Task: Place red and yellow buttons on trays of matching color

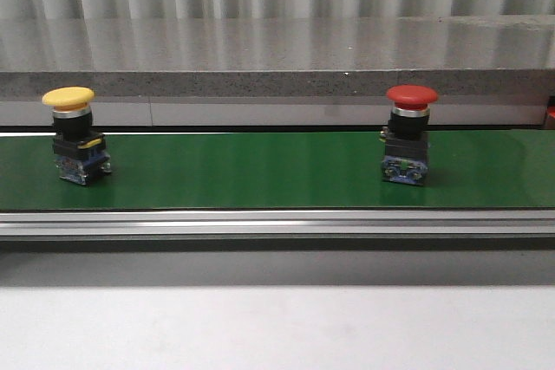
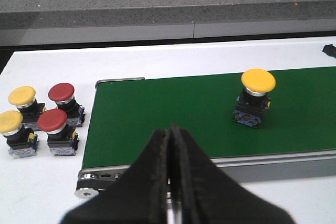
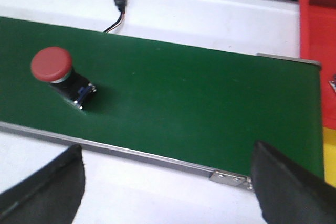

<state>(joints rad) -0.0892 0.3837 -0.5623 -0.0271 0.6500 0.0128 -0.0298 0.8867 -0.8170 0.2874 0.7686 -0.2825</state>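
Your left gripper (image 2: 169, 182): fingers pressed together, empty, over belt's (image 2: 173, 114) near edge. Your right gripper (image 3: 168, 182): spread wide, empty. Yellow button (image 1: 76, 134) upright near belt's left end; red button (image 1: 408, 133) upright toward right end. Red tray (image 3: 318, 40) past belt's right end.

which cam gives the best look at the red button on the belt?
Right wrist view: the red button sits large and unobstructed on the green belt, cap and base both visible from above. Front view shows it upright from the side, smaller. Left wrist view does not show it, only spare red ones off the belt.
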